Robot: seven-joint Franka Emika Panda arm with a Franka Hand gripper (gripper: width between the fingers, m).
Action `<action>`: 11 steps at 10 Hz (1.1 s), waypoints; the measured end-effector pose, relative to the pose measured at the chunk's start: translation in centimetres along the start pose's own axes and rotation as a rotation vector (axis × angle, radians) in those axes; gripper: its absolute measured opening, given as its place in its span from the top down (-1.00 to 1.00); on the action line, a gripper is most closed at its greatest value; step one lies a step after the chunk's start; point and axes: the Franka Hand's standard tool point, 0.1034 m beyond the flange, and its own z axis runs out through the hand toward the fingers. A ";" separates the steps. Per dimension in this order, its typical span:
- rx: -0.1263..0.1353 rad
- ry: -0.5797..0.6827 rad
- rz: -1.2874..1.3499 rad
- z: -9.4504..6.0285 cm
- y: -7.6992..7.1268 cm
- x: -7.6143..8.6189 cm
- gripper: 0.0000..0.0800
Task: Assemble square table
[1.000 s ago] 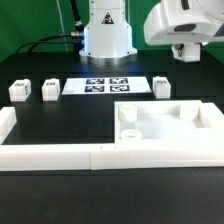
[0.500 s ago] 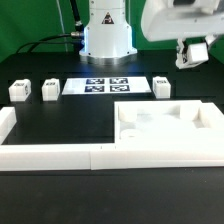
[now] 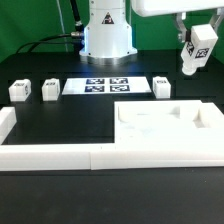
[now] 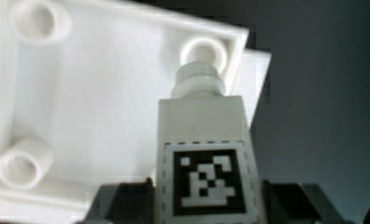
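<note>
Nearest us, the border wall (image 3: 60, 155) crosses the exterior view's lower half. Just behind it at lower right lies the white tabletop (image 3: 165, 128), raised rim around corner holes, with bare black table (image 3: 60, 120) open to its left. Farther back, the first leg (image 3: 18, 90), second leg (image 3: 50, 90), marker board (image 3: 110, 86) and third leg (image 3: 162, 86) form a row. At upper right the gripper (image 3: 193, 50) is clamped on the tagged fourth leg (image 4: 208, 130), held in the air.

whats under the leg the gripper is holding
The tabletop, with a corner hole showing just past the tip of the leg. The patch of tabletop straight behind the leg is covered by it.
</note>
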 end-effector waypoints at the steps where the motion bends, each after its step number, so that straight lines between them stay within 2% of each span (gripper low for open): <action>1: -0.005 0.078 -0.005 0.0 0.8 1.9 0.27; 2: -0.016 0.194 -0.004 -0.9 2.1 4.6 0.27; 3: -0.022 0.294 -0.004 -1.0 2.2 5.0 0.27; 4: -0.025 0.332 -0.006 -0.6 2.1 4.3 0.27; 5: -0.023 0.302 -0.006 -0.4 2.1 4.1 0.27; 8: -0.023 0.304 -0.006 -0.3 2.1 4.2 0.27; 10: -0.020 0.327 -0.001 0.9 2.3 5.3 0.27; 11: -0.019 0.335 0.001 1.0 2.4 6.0 0.27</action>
